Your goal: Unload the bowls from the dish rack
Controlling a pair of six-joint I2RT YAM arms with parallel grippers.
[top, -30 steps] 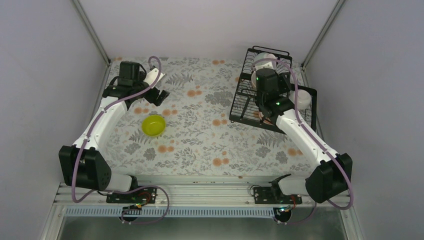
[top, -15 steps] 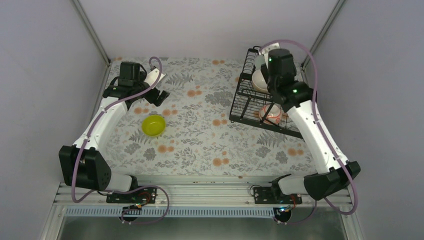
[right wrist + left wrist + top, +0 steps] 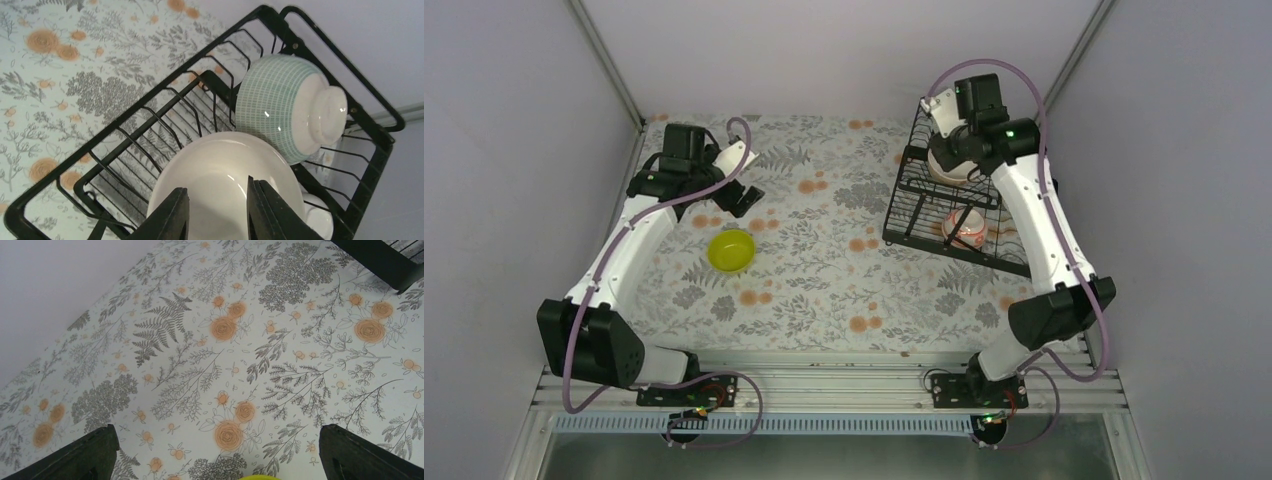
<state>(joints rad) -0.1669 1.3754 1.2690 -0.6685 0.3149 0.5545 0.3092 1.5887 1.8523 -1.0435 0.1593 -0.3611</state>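
White bowl in rack, right end effector

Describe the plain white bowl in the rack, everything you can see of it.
The white bowl is plain, glossy and ceramic-looking. It stands tilted on edge among the wires of the dish rack, hollow towards the wrist camera, in front of the mint-green bowl. The right gripper is at its near rim; a grip cannot be confirmed.
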